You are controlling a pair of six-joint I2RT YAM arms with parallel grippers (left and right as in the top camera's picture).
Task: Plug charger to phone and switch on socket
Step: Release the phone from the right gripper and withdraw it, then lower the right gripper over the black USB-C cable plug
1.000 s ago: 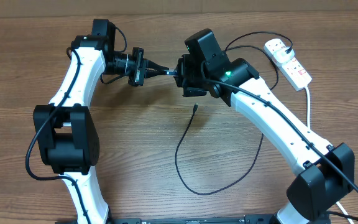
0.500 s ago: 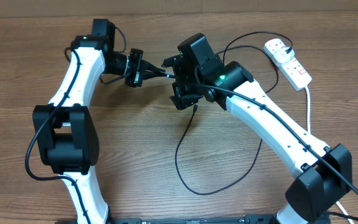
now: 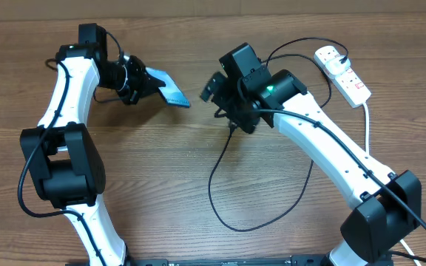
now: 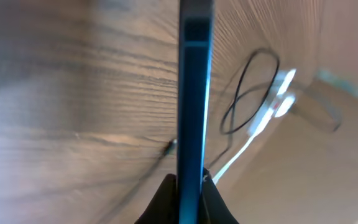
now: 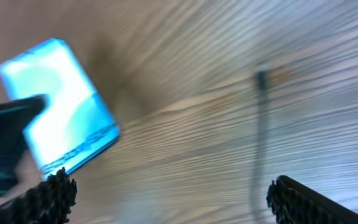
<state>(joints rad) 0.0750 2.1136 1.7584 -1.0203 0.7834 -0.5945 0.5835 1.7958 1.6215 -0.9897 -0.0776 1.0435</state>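
**Mia:** What lies on the worktop (image 3: pixel 161 170)?

**Tom:** A long thin black charger (image 3: pixel 211 188). It makes a big loop in the middle of the wood. Its small tip (image 3: pixel 231 130) lies flat at the top of the loop. The other end runs up to the socket (image 3: pixel 344 74), the white strip in the far right corner. A thick white cord (image 3: pixel 366 122) runs down from it.

**Mia:** Is anything in the way?

**Tom:** The right arm (image 3: pixel 324 133) reaches over the loop and hides a bit of the black cable.

**Mia:** Where is the phone (image 3: pixel 167 89)?

**Tom:** Up in the air, left of the tip and apart from it. The left end effector (image 3: pixel 145 83) is pinched tight on one long side. The blue screen is tilted, and one end points at the right arm.

**Mia:** How do the arms stand?

**Tom:** The left arm (image 3: pixel 69 81) goes up the left side, then bends to the right. The right arm slants from the near right corner up to the middle. The right end effector (image 5: pixel 169 183) has its fingers spread wide, with nothing between them. The tip lies on the wood just in front of it.
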